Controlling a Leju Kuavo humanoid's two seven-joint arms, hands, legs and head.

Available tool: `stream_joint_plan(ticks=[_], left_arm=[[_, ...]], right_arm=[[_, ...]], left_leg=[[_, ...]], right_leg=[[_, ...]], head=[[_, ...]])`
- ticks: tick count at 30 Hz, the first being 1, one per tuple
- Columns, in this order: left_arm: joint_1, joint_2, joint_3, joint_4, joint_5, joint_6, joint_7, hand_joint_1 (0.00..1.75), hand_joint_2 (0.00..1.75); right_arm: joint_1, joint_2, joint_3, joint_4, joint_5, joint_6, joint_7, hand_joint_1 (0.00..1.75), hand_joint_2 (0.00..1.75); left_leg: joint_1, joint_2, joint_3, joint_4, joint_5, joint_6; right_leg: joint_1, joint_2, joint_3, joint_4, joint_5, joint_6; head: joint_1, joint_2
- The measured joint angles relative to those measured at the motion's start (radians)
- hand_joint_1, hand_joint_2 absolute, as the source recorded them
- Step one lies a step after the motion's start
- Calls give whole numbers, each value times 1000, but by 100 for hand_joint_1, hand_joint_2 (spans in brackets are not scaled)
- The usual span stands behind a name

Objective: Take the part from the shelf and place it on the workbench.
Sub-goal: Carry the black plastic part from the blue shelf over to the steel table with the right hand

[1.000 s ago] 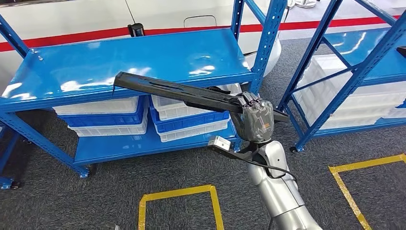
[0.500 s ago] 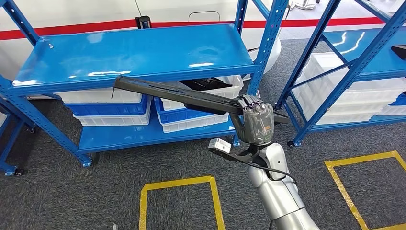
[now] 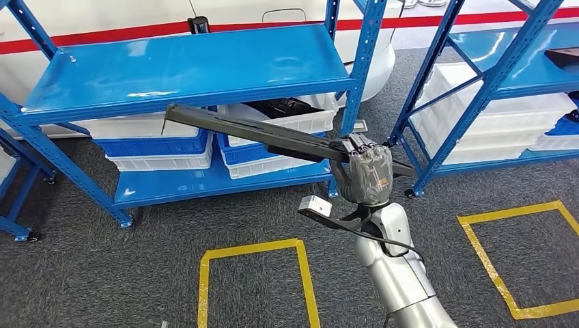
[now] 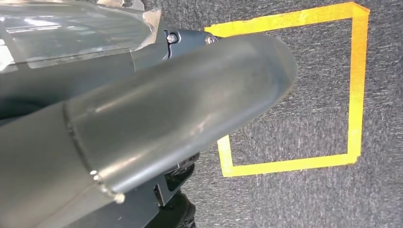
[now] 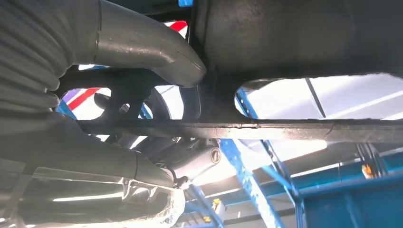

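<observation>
Silver and jointed, the right arm is rising from the lower right of the head view, and its robot hand is sitting just right of the frame's centre with dark fingers curling over a long black part. That part is running as a slim bar from the right robot hand up toward the left, its far tip ending in front of the edge of the blue shelf, and a short stub is poking out to the right past the knuckles. In the right wrist view the thick grey thumb is pressing against the dark bar, which is crossing the frame from side to side. In the left wrist view the left robot hand is showing as a broad grey cover over grey carpet and a square of yellow tape; whether its fingers are spread or curled I cannot tell.

Lower in the head view, yellow tape squares are marking the grey carpet. Beyond them a blue shelf unit is spanning the upper left, holding white and blue bins on its lower level, one bin carrying black pieces. At the upper right a second blue shelf unit is standing with white bins beneath
</observation>
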Motion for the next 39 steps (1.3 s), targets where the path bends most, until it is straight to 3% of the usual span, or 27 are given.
stream_joint_plan(ticks=[2,3,4,5,6,8,10,12,14,16,18,19,20,21,23,24,26,28,29,31,33,34,35,36,39], left_arm=[[-1,3,5,0,-1,5,-2,0,0],[-2,5,8,0,-2,8,-4,0,0],[-3,6,11,0,-3,9,-6,0,0],[-3,8,13,-1,-5,10,-8,0,0],[-5,9,15,-2,-7,11,-9,0,0],[-9,12,19,-5,-11,12,-9,0,0],[-14,14,22,-7,-12,12,-9,0,0],[-16,15,23,-7,-12,12,-9,0,0],[-18,17,24,-7,-12,12,-9,0,0],[-20,17,25,-7,-12,12,-9,0,0],[-21,18,25,-7,-12,12,-9,0,0],[-21,18,25,-7,-12,14,-9,0,0],[-21,18,26,-7,-12,16,-10,0,0],[-20,18,27,-7,-12,19,-10,0,0],[-20,17,29,-7,-12,24,-12,0,0],[-21,17,30,-7,-12,26,-14,0,0],[-20,17,33,-7,-13,28,-17,0,0],[-19,16,38,-7,-13,28,-19,0,0],[-18,16,40,-7,-13,27,-19,0,0],[-17,17,43,-7,-13,26,-19,0,0],[-17,18,45,-7,-13,24,-19,0,0],[-16,19,46,-7,-13,23,-19,0,0],[-16,19,47,-7,-13,23,-19,0,0],[-16,19,49,-7,-14,23,-19,0,0],[-18,20,54,-7,-21,22,-16,0,0]], right_arm=[[-4,7,0,-1,-6,0,-4,175,175],[-5,10,0,-1,-8,0,-5,175,175],[-5,11,-1,-1,-10,0,-6,175,175],[-4,13,-2,-4,-12,0,-7,175,175],[-4,15,-5,-7,-14,0,-8,175,175],[-3,18,-13,-17,-18,0,-8,175,175],[-4,20,-19,-26,-20,0,-9,175,175],[-4,22,-21,-33,-21,-1,-10,175,175],[-4,22,-24,-36,-22,-1,-12,175,175],[-3,22,-28,-37,-22,-1,-12,175,175],[-1,22,-31,-38,-23,-1,-12,175,175],[0,22,-32,-38,-26,-1,-12,175,175],[3,22,-32,-38,-30,0,-13,175,175],[4,23,-33,-38,-35,0,-14,175,175],[5,25,-34,-38,-43,0,-19,175,175],[5,26,-35,-38,-45,-1,-22,175,175],[4,29,-37,-38,-48,-1,-28,175,175],[4,30,-40,-38,-52,-1,-32,175,175],[4,31,-41,-38,-54,-1,-32,175,175],[4,33,-43,-38,-56,-1,-32,175,175],[9,37,-45,-38,-59,-2,-33,175,175],[13,39,-47,-38,-60,-2,-35,175,175],[17,40,-48,-38,-63,-3,-38,175,175],[21,42,-49,-38,-67,-4,-42,175,175],[26,44,-55,-42,-80,-8,-49,175,175]], left_leg=[[5,-1,-40,123,-93,-13],[7,-1,-56,186,-125,-18],[9,-1,-60,226,-137,-21],[10,-1,-47,229,-129,-23],[11,-1,-13,193,-109,-22],[10,-2,87,53,-73,-15],[4,-4,142,-36,-65,-2],[-2,-4,140,-46,-60,11],[-1,1,134,-53,-47,29],[1,4,121,-59,-31,47],[-1,5,100,-58,-17,55],[-1,5,90,-58,-10,55],[-2,5,81,-57,-4,55],[-2,5,74,-57,2,53],[-3,4,64,-54,10,47],[-4,5,59,-53,15,42],[-6,7,51,-51,25,31],[-6,7,46,-50,33,20],[-4,5,40,-41,23,14],[0,1,13,26,-39,1],[5,-1,-30,157,-122,-10],[8,-1,-44,211,-145,-15],[10,-1,-43,234,-148,-18],[13,-1,-21,217,-133,-19],[15,-3,106,33,-80,-14]], right_leg=[[0,-1,-18,2,18,-9],[0,-1,-30,3,26,-9],[0,-1,-42,6,33,-8],[0,0,-53,9,40,-5],[0,0,-64,13,45,-3],[1,0,-79,19,53,5],[3,-1,-87,21,63,18],[2,-1,-90,19,73,34],[0,-1,-102,34,61,41],[-1,0,-140,120,3,34],[-1,0,-190,259,-67,29],[-1,0,-201,305,-85,32],[-1,0,-193,315,-86,38],[-1,0,-163,280,-73,45],[1,0,-65,130,-33,54],[3,0,-25,65,-19,52],[9,1,5,9,-9,42],[6,1,-4,8,1,30],[3,0,-8,7,7,21],[-5,-2,-19,3,21,2],[-3,-3,-36,5,34,-6],[-3,-3,-46,7,40,-6],[-3,-3,-57,11,45,-4],[-4,-3,-67,16,49,-1],[-4,-2,-90,33,58,10]], head=[[-2,0],[-2,0],[-2,0],[-2,0],[-2,0],[-2,0],[0,0],[1,0],[2,0],[2,0],[2,0],[2,0],[2,0],[2,0],[2,0],[2,0],[2,0],[2,0],[1,0],[0,0],[-2,0],[-2,0],[-2,0],[-2,0],[-2,0]])
